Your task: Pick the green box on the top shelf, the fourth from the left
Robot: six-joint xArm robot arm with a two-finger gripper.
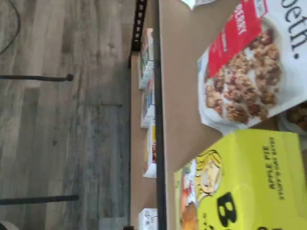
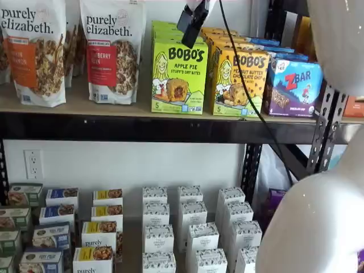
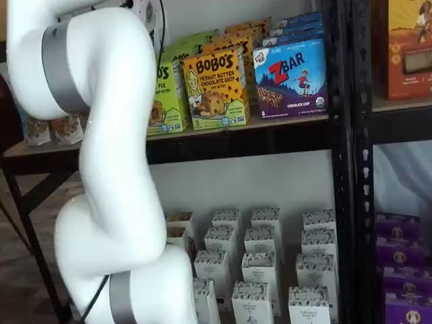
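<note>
So the green box is not picked yet, it's standing upright at the front edge of the top shelf, the surface it shares with everything else up there. A granola bag is just beside it on one side and the orange Bobo's box touching or nearly touching it on the other, with the ZBar box past that. More green boxes look lined up behind it

The approach looks underway but the grab itself is all still to do: close in, grip, lift it out

The fingers hang from the top edge of a shelf view, dark and tilted, right in front of the green box's upper edge, cable trailing down beside them. I only get them side-on, so I can't tell if they're spread or clenched, and nothing seems to be in them. Can't say whether they touch the carton either

The wrist view shows the box close up, "APPLE PIE" readable, so the wrist is right over it. The arm rises in big white bends in front of the shelves, blocking most of the green box there
</note>
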